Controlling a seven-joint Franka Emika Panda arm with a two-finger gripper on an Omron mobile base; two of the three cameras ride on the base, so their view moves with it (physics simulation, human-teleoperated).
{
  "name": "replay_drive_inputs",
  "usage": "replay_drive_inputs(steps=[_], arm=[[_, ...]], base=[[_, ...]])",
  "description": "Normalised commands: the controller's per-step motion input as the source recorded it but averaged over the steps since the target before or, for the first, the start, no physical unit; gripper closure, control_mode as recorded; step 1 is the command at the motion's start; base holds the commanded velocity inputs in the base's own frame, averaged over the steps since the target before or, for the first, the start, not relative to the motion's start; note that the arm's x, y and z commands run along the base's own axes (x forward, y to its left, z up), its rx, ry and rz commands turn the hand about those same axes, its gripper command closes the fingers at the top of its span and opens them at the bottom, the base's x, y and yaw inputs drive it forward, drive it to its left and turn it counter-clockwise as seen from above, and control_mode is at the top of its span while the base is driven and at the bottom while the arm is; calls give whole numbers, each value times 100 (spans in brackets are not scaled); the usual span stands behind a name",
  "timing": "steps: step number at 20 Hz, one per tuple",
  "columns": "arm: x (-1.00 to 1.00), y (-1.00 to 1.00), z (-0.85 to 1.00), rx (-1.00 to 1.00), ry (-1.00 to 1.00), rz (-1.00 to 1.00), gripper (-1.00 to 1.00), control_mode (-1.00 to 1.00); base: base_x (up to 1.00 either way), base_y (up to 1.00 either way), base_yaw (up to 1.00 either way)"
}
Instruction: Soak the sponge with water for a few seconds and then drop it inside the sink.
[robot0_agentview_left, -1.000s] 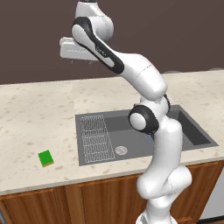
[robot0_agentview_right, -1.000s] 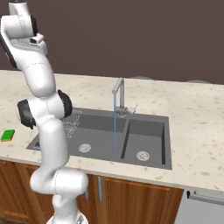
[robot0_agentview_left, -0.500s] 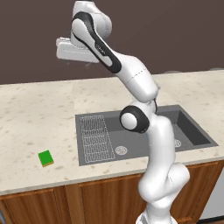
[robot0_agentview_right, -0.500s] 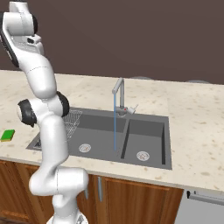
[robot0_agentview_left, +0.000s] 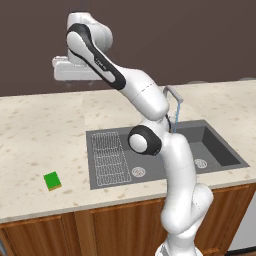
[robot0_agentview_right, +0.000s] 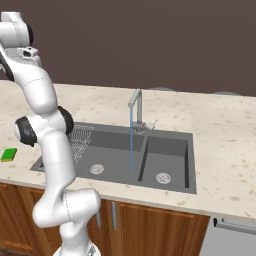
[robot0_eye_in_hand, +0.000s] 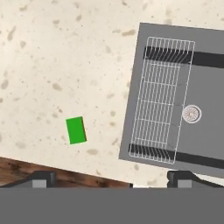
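I'm looking at a kitchen. A speckled beige counter (robot0_agentview_left: 45, 130) is running along a dark brown wall (robot0_agentview_right: 150, 40), and a dark grey sink (robot0_agentview_right: 167, 145) with two basins is sitting recessed in it. Water (robot0_agentview_right: 131, 145) is running from the curved faucet (robot0_agentview_right: 136, 107). Wooden cabinets (robot0_agentview_left: 100, 227) are standing below, and a wire rack (robot0_eye_in_hand: 159, 100) is lying in one basin.

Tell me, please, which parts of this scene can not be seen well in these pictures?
- Gripper: hand view, the bottom edge cuts off all but the fingertips.
- Sink: left base view, the arm covers the divider between the basins.
- Wire rack: right base view, the arm hides its left part.
- Sponge: right base view, too small to show its bottom layer clearly.
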Motion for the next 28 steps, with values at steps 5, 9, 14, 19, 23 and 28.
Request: replay_drive_inputs(steps=[5,9,14,19,23,28], arm=[[-20,24,-42,0,1,10,-100,-100],[-14,16,-29,0,0,14,-100,-100],[-15,4,-25,0,0,18,-100,-100],[-9,12,-35,1,0,17,-100,-100],[-2,21,-60,3,0,13,-100,-100],[-6,3,-64,5,-5,7,-100,-100]], base=[[0,0,0],[0,0,0],[0,0,0],[0,0,0],[0,0,0],[0,0,0]])
